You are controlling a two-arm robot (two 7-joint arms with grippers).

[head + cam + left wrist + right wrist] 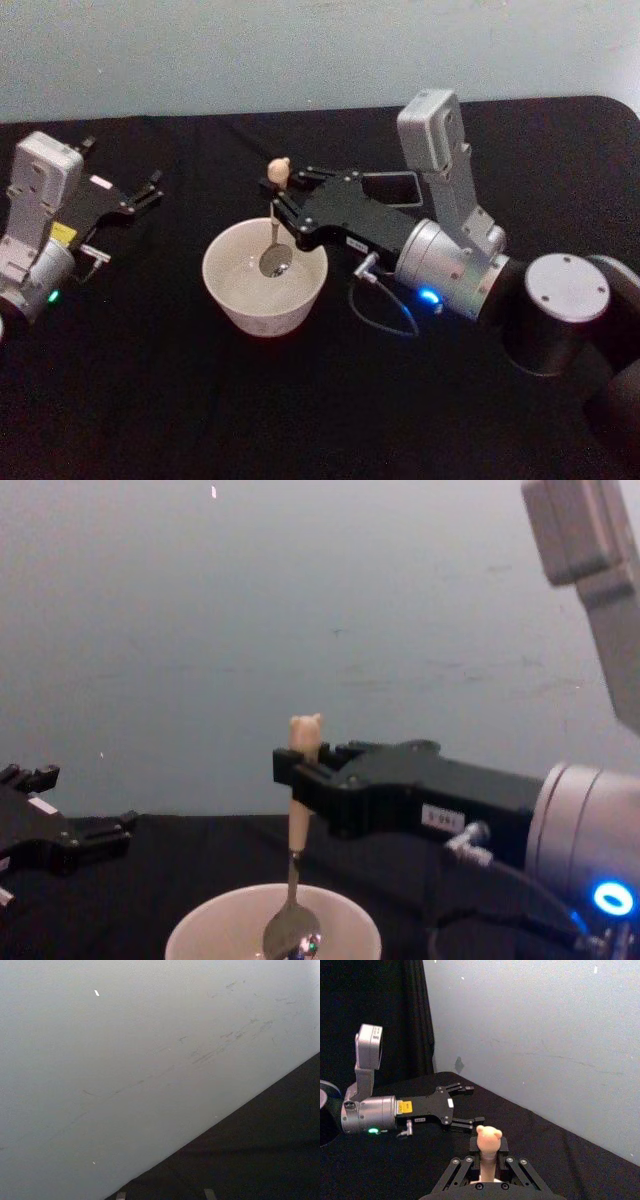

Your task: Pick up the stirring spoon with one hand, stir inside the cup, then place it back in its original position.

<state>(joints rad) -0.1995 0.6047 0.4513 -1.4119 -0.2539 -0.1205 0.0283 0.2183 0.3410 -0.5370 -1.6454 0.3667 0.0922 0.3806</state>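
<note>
Over the cup (262, 308), the right tool (280, 200) grips the stirring spoon (273, 238) upright, bowl down.

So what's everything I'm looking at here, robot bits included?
cup: one, cream-white, on the table near the middle.
stirring spoon: one, cream bear-head handle and silvery bowl, upright with its bowl inside the cup.
table: one, covered in black, under everything.
wall: one, pale grey, behind the table.
right claw: one, black on a silver arm, shut on the stirring spoon's handle above the cup.
left claw: one, black on a silver arm, open and holding nothing, at the table's left side.
</note>
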